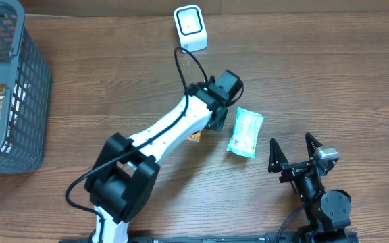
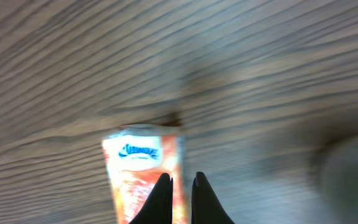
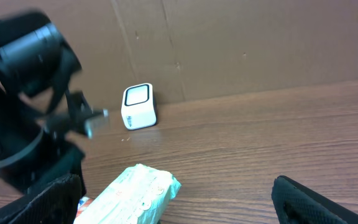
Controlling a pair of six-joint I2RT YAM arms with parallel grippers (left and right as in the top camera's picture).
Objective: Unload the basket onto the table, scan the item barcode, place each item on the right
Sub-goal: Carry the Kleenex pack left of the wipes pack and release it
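Left wrist: my left end effector (image 2: 182, 186) is pinched shut on nothing, above the orange packet (image 2: 143, 180). My right end effector (image 1: 291, 140) gapes empty, and the scanner (image 1: 190, 27) pass is not yet done.

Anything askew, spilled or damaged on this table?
Nothing stands out. The scanner stands upright, the pale blue packet lies intact, and the left tool is closed and empty above an orange packet; nothing is spilled.
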